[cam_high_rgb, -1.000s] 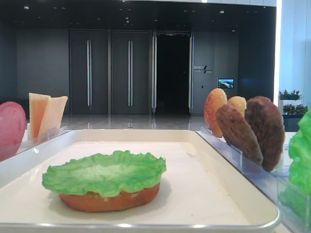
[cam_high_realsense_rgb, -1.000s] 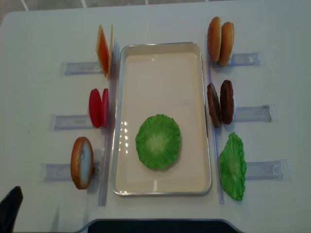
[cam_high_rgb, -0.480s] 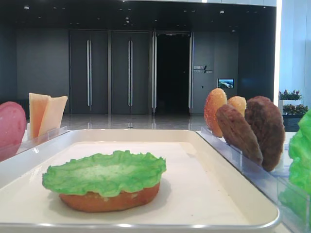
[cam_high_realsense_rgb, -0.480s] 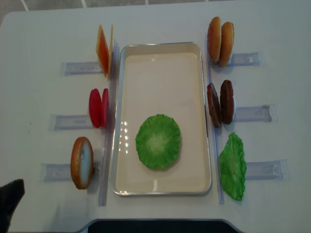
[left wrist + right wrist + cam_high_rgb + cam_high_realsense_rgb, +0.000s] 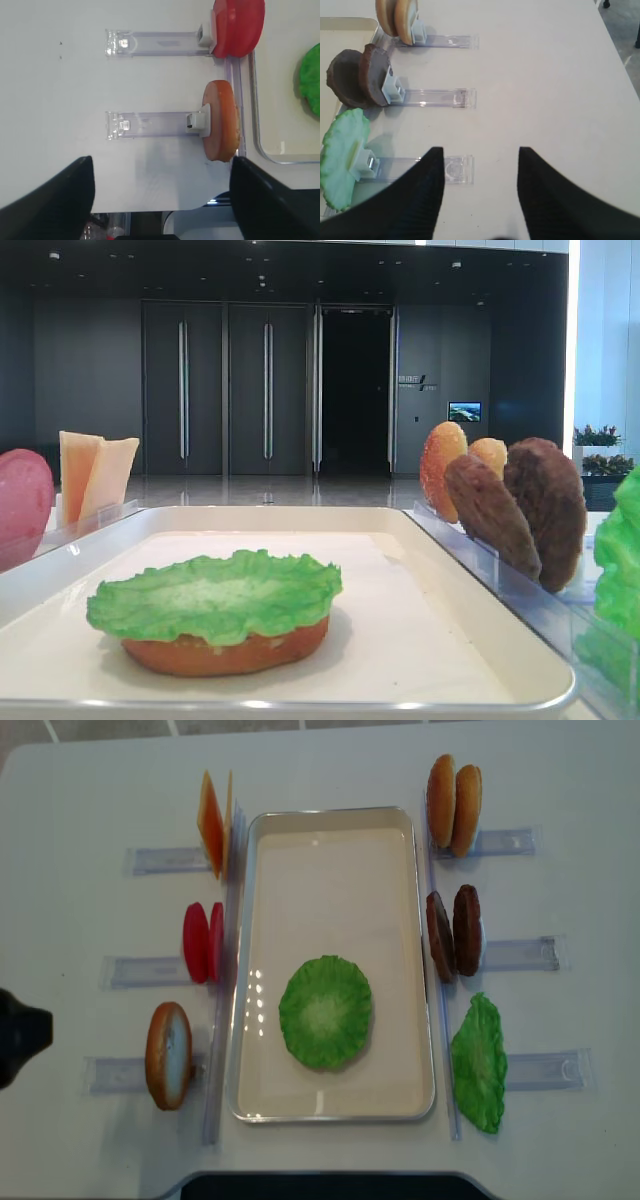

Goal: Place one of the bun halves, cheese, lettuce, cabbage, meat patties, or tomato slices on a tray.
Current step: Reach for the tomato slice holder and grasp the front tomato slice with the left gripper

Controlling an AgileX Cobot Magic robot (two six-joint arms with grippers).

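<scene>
While both grippers' jaws stand apart and empty, a careless left gripper (image 5: 160,200) could topple the upright bun (image 5: 221,120).

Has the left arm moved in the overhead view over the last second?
Yes. The dark left arm has risen along the frame's left edge, from the bottom corner to about level with the bun half standing in its holder.

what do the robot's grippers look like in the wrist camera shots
Both are black. The right gripper has two broad fingers with a fine woven, textured surface, tapering to rounded tips. The left gripper shows two dark, blurred fingers at the frame's bottom corners. No cables, markings or labels are visible on either.
</scene>
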